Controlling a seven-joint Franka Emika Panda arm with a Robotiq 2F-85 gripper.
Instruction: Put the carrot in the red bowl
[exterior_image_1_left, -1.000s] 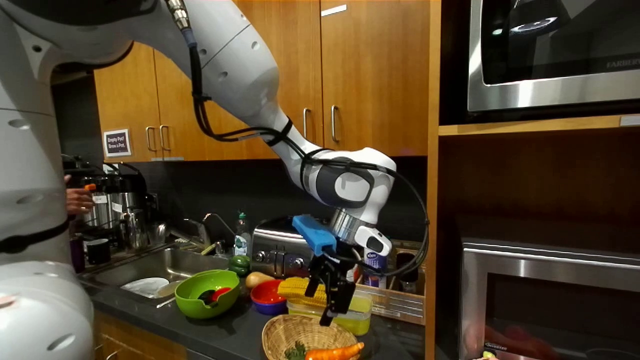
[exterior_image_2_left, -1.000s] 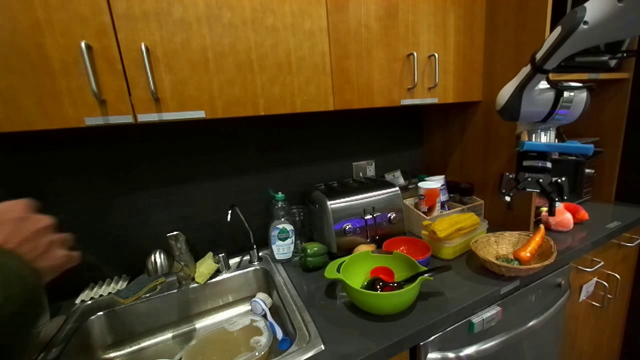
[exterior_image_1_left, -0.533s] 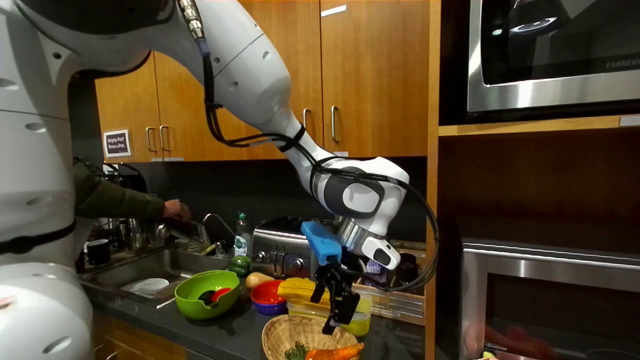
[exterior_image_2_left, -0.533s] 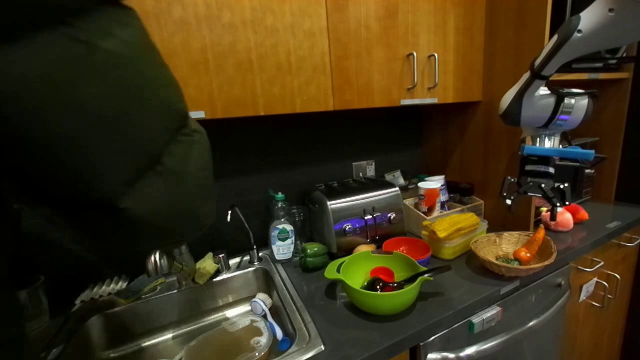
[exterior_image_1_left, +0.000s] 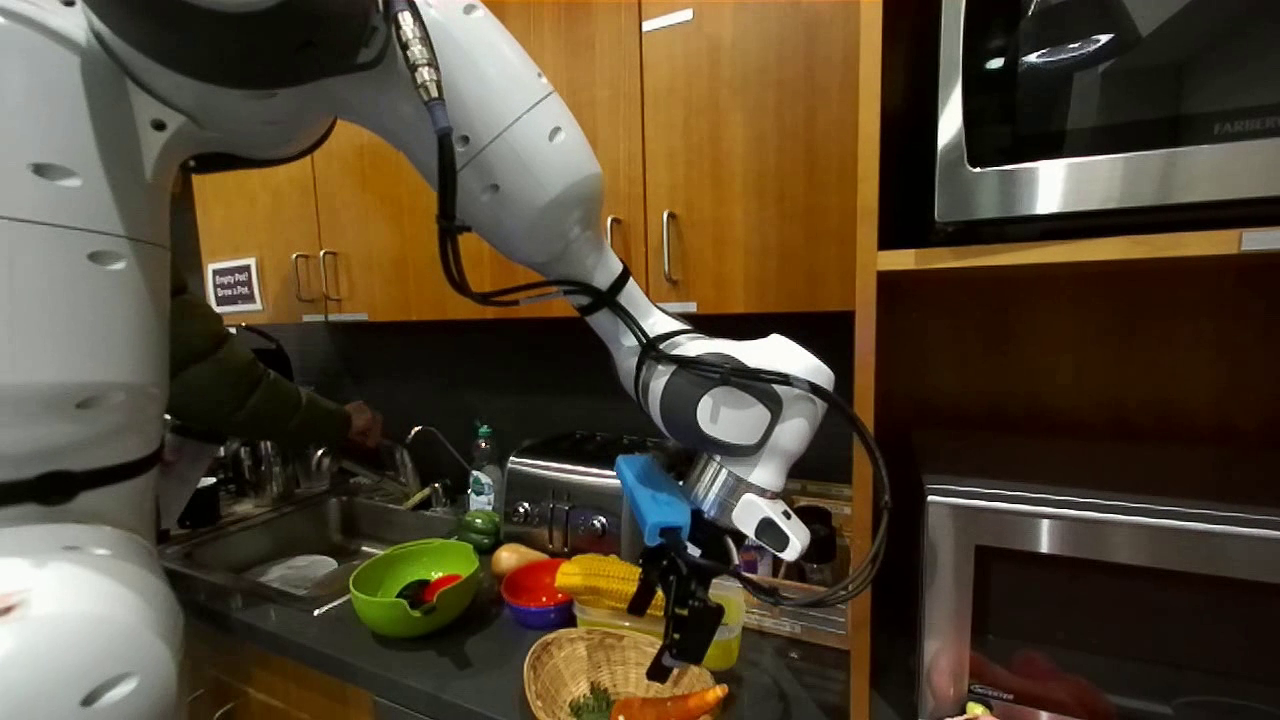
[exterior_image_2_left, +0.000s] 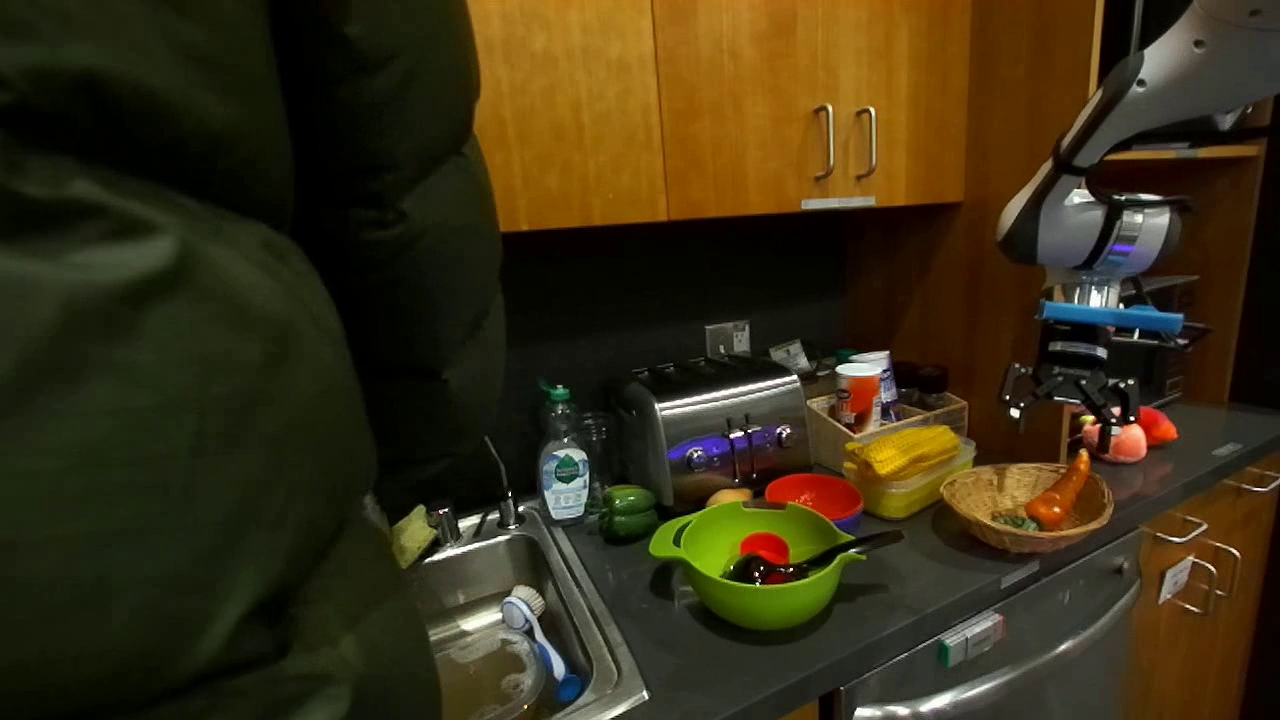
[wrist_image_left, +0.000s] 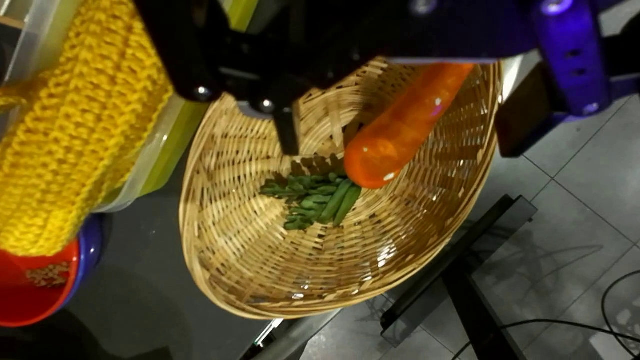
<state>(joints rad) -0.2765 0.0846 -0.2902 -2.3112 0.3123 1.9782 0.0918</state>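
The orange carrot (wrist_image_left: 400, 135) with its green leafy top (wrist_image_left: 315, 197) lies in the tan wicker basket (wrist_image_left: 240, 270), its tip leaning on the rim in an exterior view (exterior_image_2_left: 1062, 495). Above the basket hangs my gripper (exterior_image_2_left: 1060, 430), jaws wide apart and nothing between them. The wrist view has my gripper (wrist_image_left: 401, 151) over the carrot, one finger (wrist_image_left: 287, 132) on each side of it; its body hides the carrot's tip. In both exterior views the red bowl (exterior_image_2_left: 813, 492) sits nested in a blue-purple one. Small tan bits lie inside the red bowl (wrist_image_left: 35, 295) in the wrist view.
A yellow corn (exterior_image_2_left: 910, 452) on a lidded container (exterior_image_2_left: 915, 500) stands between basket and red bowl. In front of the red bowl is a green bowl (exterior_image_2_left: 760, 605) with a black ladle. A toaster (exterior_image_2_left: 715, 430) stands behind. A person's sleeve (exterior_image_1_left: 250, 395) reaches over the sink.
My gripper has come down toward the basket, still open. The person has leaned in over the sink, covering the left of an exterior view. Carrot, basket and bowls have stayed put.
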